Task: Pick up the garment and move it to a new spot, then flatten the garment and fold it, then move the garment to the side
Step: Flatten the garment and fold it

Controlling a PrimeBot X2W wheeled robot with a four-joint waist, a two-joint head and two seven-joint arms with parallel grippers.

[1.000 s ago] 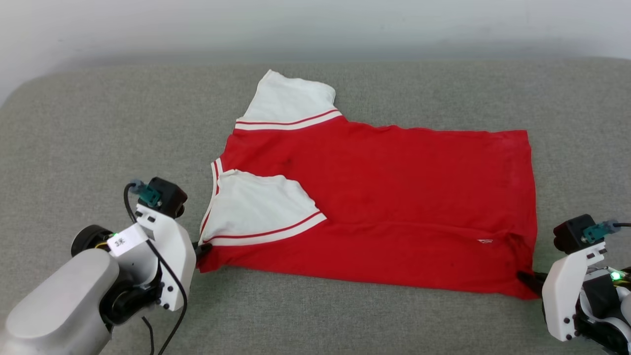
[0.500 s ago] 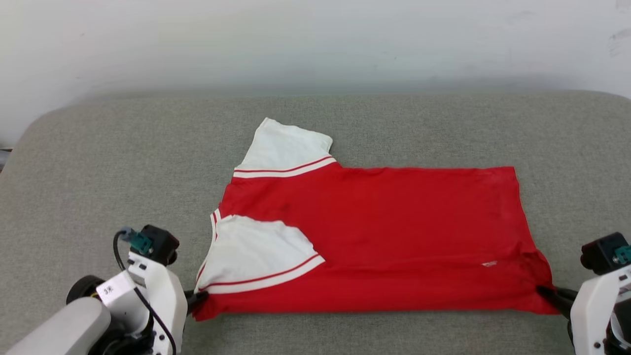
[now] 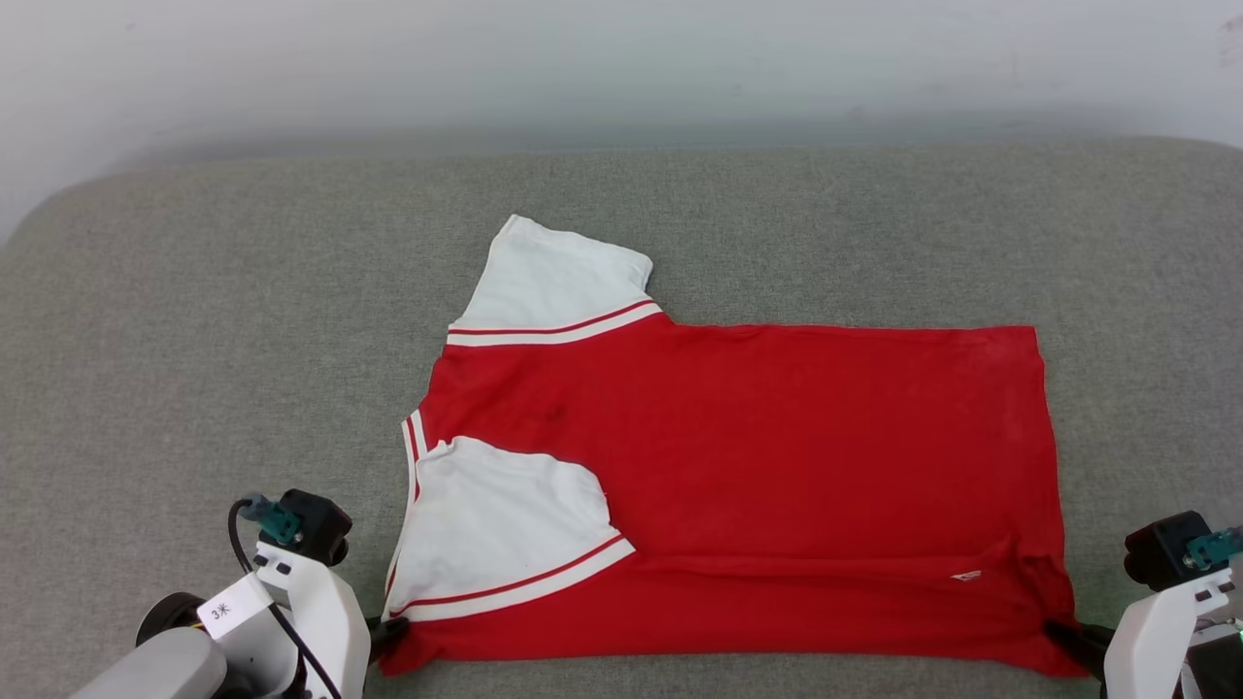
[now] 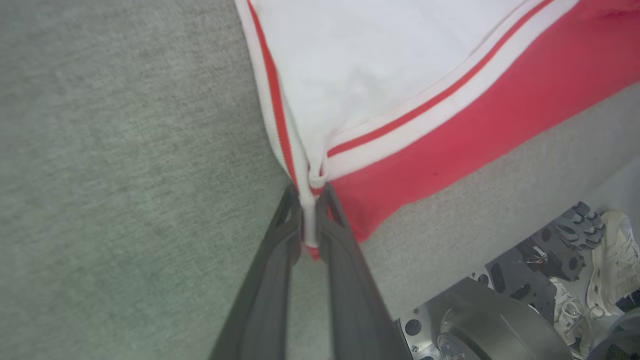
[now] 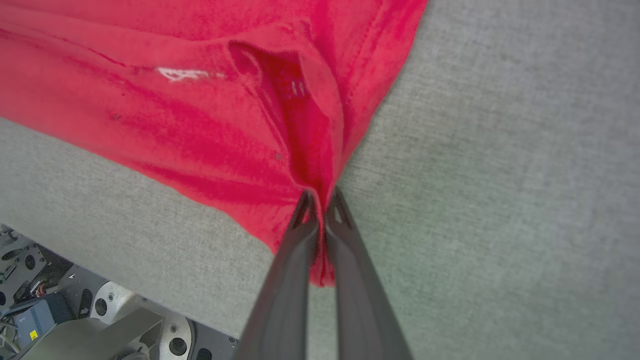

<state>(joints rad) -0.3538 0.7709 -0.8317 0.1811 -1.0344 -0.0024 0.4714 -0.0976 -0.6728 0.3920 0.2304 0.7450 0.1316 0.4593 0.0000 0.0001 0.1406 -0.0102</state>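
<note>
Head view: garment lies on the grey cushion, plain red side up. The body is spread flat and its near edge runs close to the cushion's front edge. Near sleeve is folded in over the body; far sleeve sticks out away from the robot.

Left gripper is at the near collar-side corner, right gripper at the near hem corner. That puts one at each end of the same edge, so the cloth spans between them and can't bunch mid-way.

Left wrist view: jaws nearly closed, pinching the striped trim plus the red layer under it, with only a cloth-thick gap.

Right wrist view: jaws clamped tight on a gathered bit of hem. Creases fan out from the pinch, so there's tension there.

Fingers stay low, pointing steeply down at the cushion, which keeps the rest of the shirt flat.

My read: this is a grip for dragging and straightening the shirt, with the near edge drawn toward the robot.

Risks: the right pinch is small and could slip. The folded sleeve may shift if the two ends are pulled unevenly.
</note>
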